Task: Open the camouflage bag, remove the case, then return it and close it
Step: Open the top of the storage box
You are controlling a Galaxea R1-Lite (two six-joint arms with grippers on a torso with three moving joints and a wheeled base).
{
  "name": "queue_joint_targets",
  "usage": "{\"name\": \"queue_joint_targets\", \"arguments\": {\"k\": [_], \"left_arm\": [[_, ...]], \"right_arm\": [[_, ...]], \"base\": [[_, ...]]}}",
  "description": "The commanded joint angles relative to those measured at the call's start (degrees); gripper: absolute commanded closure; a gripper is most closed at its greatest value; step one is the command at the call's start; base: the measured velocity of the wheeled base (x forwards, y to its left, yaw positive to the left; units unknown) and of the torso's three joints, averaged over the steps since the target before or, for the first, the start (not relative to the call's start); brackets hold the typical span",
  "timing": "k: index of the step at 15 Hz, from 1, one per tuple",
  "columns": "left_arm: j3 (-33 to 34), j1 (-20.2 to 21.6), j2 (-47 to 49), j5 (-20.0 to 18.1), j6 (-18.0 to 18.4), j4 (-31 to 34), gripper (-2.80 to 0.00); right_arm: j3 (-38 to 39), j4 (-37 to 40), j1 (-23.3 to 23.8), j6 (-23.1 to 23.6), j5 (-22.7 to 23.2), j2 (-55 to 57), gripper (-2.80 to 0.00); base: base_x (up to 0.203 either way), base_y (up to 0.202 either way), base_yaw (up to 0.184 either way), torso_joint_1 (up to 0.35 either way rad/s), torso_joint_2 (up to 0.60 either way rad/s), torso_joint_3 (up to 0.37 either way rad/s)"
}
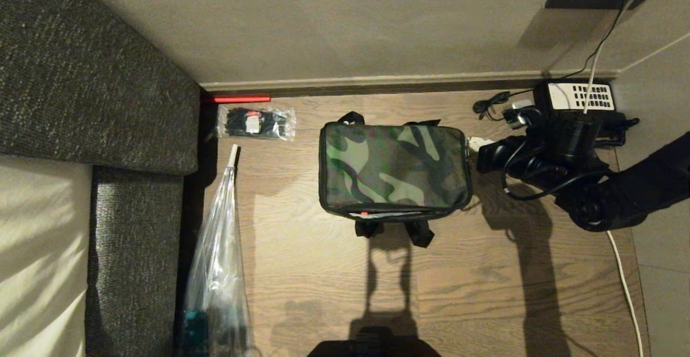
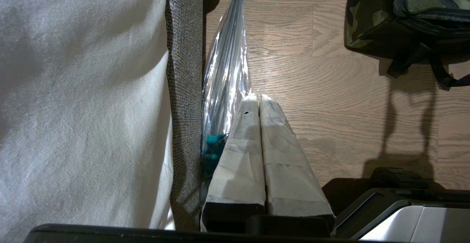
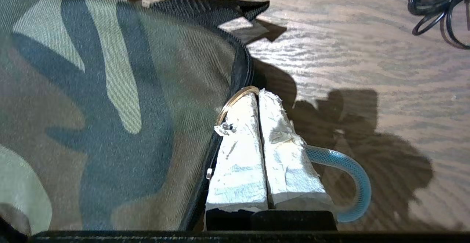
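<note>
Well, no legible writing; right hand (image 3: 259,94) pinching (shut) ring at camouflage bag (image 1: 393,165).

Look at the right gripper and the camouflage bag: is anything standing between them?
Nothing visible does. The right gripper, shut, is already at the right-hand edge of the camouflage bag, its fingertips at a thin metal ring by the zip line. The telephone lies behind the arm, not in between.

Bare floor (image 1: 334,292) lies before the camouflage bag (image 1: 393,165); right gripper crowds its right.
</note>
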State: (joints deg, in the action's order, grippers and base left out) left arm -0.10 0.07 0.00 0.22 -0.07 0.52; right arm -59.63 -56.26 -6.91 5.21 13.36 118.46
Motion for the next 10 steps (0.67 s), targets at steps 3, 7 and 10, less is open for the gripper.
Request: {"name": "queue_joint_targets", "arguments": {"k": [3,7,10], "left_arm": [[0.01,0.01,0.00,0.04,-0.02,0.00,0.00],[0.01,0.01,0.00,0.04,-0.02,0.00,0.00],[0.01,0.01,0.00,0.04,-0.02,0.00,0.00]], "right_arm": [[-2.20,-0.42,0.23,-0.20,-0.18,0.24,0.00],[-4.89,-0.21,0.58,-0.29,-0.18,0.82,0.00],[-6.95,-0.20,0.58,-0.37,-0.18,1.34,0.00]], "base": [[0.000,0.000,0.000,0.000,0.00,0.000],[0.000,0.000,0.000,0.000,0.00,0.000],[0.000,0.000,0.000,0.000,0.00,0.000]]}}
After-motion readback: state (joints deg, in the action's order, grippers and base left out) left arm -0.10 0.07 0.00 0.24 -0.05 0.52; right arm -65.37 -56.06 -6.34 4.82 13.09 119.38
